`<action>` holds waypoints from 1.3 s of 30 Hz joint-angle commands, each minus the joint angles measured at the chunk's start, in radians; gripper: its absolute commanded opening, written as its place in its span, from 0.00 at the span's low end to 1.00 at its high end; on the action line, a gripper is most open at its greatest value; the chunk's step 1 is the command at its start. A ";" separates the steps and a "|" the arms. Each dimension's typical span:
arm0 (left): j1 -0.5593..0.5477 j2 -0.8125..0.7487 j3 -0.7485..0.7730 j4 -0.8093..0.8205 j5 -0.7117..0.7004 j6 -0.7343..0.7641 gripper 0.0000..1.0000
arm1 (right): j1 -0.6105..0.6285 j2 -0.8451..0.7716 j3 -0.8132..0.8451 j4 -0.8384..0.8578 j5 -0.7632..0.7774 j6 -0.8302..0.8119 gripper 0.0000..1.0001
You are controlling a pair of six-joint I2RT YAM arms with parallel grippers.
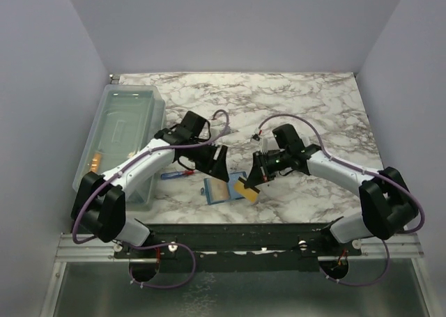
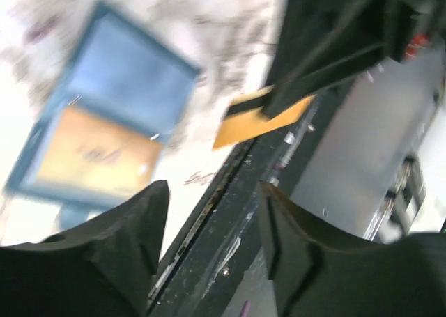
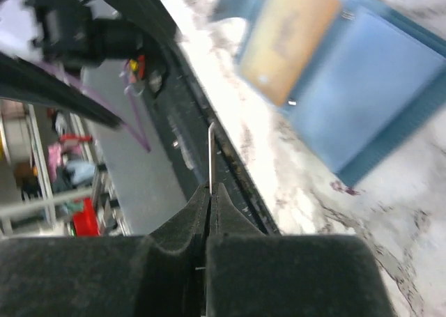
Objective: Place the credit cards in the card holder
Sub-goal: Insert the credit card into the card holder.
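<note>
Top external view: the holder (image 1: 224, 189) lay open and flat on the table (image 1: 313, 108), close to the near edge. One card (image 1: 220, 192) covered one half of the holder. Whether it sat inside a pocket or merely on top could not be told.

A second card (image 1: 247, 190) hung tilted just right of the holder. It was pinched along one edge by the right fingers (image 3: 226, 223), which were closed tight on it; the right wrist view showed it edge-on. The left fingers (image 2: 132, 240) hovered just behind the holder, spread wide and holding nothing.

Likely faults:
- **Holder slides.** Nothing pinned the holder, so a card pushed against a pocket lip would probably slide it across the table rather than enter.
- **Card pivots or slips.** The narrow pinch could let the second card pivot or slip out.
- **Card falls off the table.** With the table edge just in front of the holder, a dropped card might fall off.
- **Arms clash.** The two arms worked close together over the holder and could collide.

A clear bin (image 1: 118, 132) stood well left of the holder. Its contents were indistinct through the walls.
</note>
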 commanded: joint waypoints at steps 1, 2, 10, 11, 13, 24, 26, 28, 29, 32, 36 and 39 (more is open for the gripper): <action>0.137 -0.123 -0.156 0.047 -0.274 -0.283 0.66 | 0.008 0.018 -0.129 0.227 0.229 0.281 0.00; 0.147 -0.149 -0.190 0.060 -0.331 -0.335 0.69 | 0.012 0.022 -0.167 0.313 0.222 0.336 0.00; 0.149 -0.141 -0.359 0.191 -0.476 -0.569 0.71 | 0.038 0.145 -0.282 0.663 0.240 0.514 0.00; 0.148 -0.130 -0.363 0.200 -0.477 -0.575 0.69 | 0.038 0.161 -0.288 0.692 0.235 0.525 0.00; 0.146 -0.113 -0.373 0.226 -0.477 -0.585 0.67 | 0.040 0.182 -0.303 0.759 0.217 0.547 0.00; 0.047 -0.010 -0.394 0.297 -0.607 -0.641 0.66 | 0.040 0.219 -0.283 0.762 0.204 0.520 0.00; 0.043 0.009 -0.394 0.297 -0.623 -0.664 0.65 | 0.040 0.237 -0.282 0.774 0.197 0.518 0.00; 0.041 0.025 -0.391 0.297 -0.635 -0.677 0.63 | 0.041 0.247 -0.282 0.783 0.186 0.513 0.00; 0.037 0.030 -0.390 0.296 -0.645 -0.677 0.62 | 0.040 0.250 -0.280 0.783 0.185 0.508 0.00; 0.030 0.042 -0.390 0.295 -0.659 -0.680 0.57 | 0.040 0.263 -0.276 0.777 0.184 0.496 0.00; 0.027 0.050 -0.396 0.294 -0.661 -0.681 0.52 | 0.041 0.272 -0.279 0.787 0.178 0.490 0.00; 0.027 0.057 -0.397 0.290 -0.658 -0.673 0.45 | 0.041 0.229 -0.281 0.744 0.225 0.481 0.00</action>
